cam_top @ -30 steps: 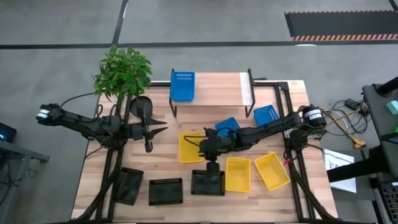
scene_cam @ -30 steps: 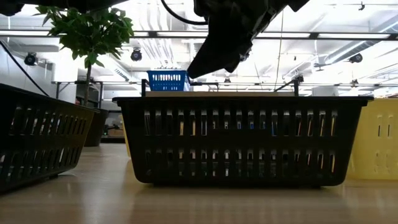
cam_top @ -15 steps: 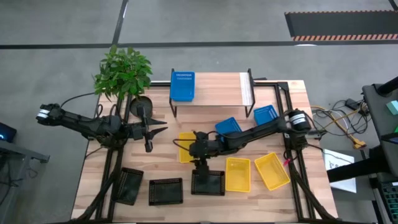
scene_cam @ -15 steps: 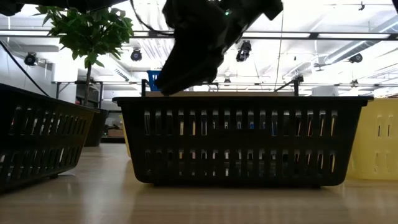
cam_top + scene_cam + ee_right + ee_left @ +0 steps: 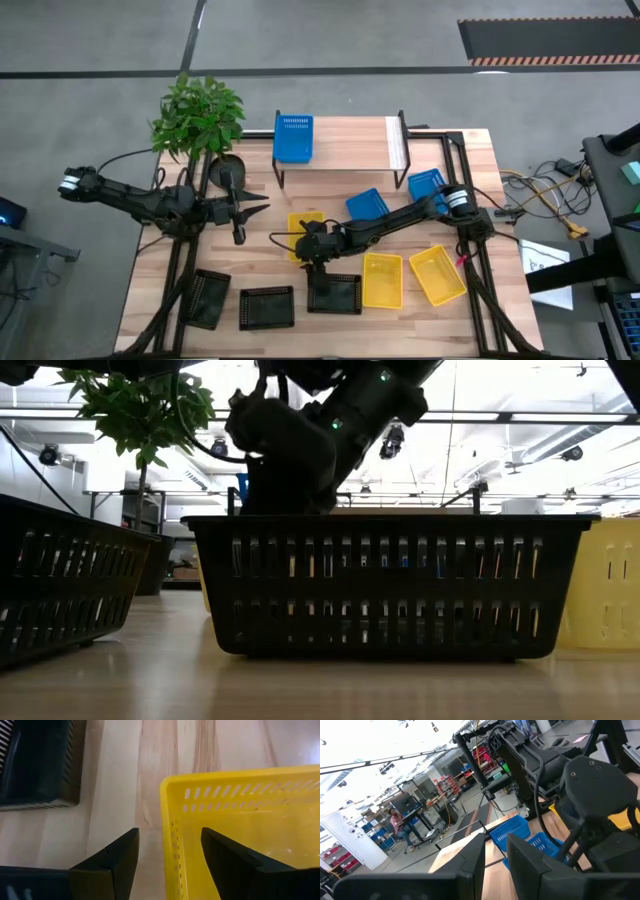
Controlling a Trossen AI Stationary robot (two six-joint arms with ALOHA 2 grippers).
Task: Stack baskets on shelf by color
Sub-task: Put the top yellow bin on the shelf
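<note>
Right end effector (image 5: 167, 865) moved left, fingers now straddling yellow basket (image 5: 250, 830) wall.

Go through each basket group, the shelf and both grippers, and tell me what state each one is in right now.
Right gripper: open, straddling a yellow basket wall.
Left gripper: idle above the table, holding nothing.
Shelf: holds one blue basket.
Black baskets: unstacked on the table.
</note>
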